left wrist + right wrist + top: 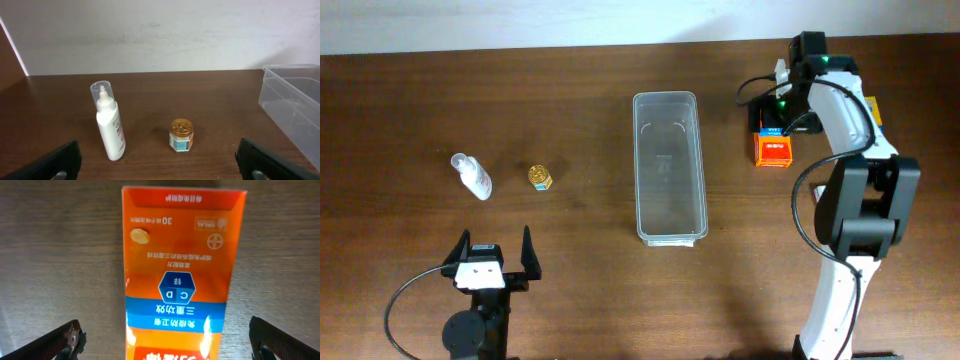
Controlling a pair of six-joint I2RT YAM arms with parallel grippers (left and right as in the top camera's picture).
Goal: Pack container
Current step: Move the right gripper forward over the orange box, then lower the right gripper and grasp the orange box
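The container [668,170] is a long clear plastic bin in the middle of the table; its corner also shows in the left wrist view [295,105]. An orange and blue box [774,150] lies right of it. My right gripper [782,105] hangs over the box's far end, open, with the box [180,275] between the spread fingers [172,342] and not touched. A white bottle [473,176] and a small gold-lidded jar [540,177] lie on the left; both show in the left wrist view, bottle [110,127] and jar [181,135]. My left gripper [490,256] is open and empty near the front edge.
The table's back edge meets a white wall [620,20]. Black cables [760,95] run by the right arm near the box.
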